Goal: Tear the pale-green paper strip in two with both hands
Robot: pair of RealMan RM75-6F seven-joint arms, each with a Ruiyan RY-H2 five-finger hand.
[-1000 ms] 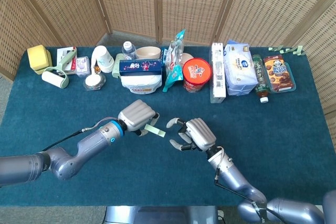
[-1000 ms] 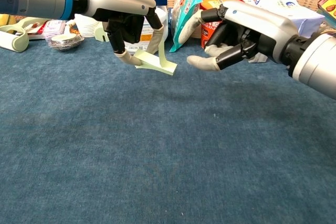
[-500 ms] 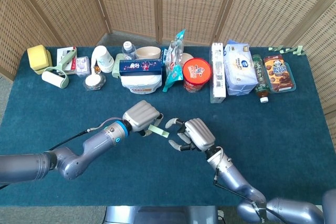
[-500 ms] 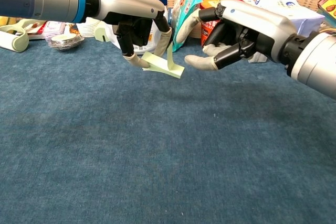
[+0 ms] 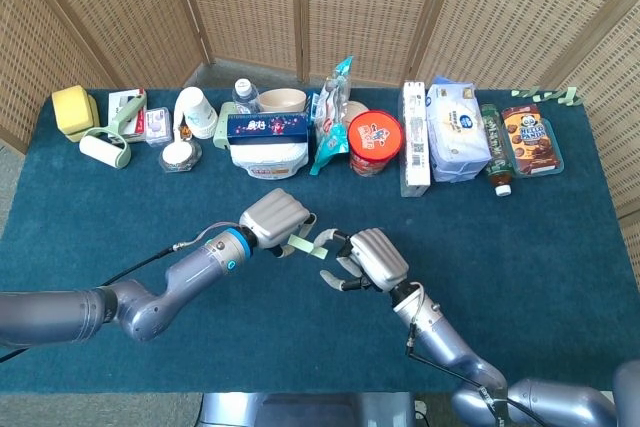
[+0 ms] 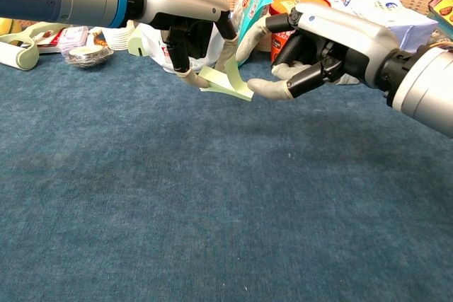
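Note:
The pale-green paper strip (image 6: 228,81) (image 5: 307,247) hangs above the blue tablecloth, pinched in my left hand (image 6: 190,25) (image 5: 275,220). Its free end points toward my right hand (image 6: 311,47) (image 5: 366,259). That hand holds nothing, with thumb and fingers apart; a fingertip (image 6: 258,89) reaches the strip's end, and contact cannot be told. Both hands are near the table's middle, a little above the cloth.
A row of goods lines the table's far side: lint roller (image 5: 106,150), paper cup (image 5: 195,110), blue box (image 5: 268,127), snack bag (image 5: 332,115), red tub (image 5: 375,142), tissue packs (image 5: 457,130), bottle (image 5: 495,152), cookie tray (image 5: 531,138). Wicker screens stand behind.
My left hand has carried the strip rightward toward my right hand. The gap between strip end and right fingertips has closed. The right hand has edged slightly left.

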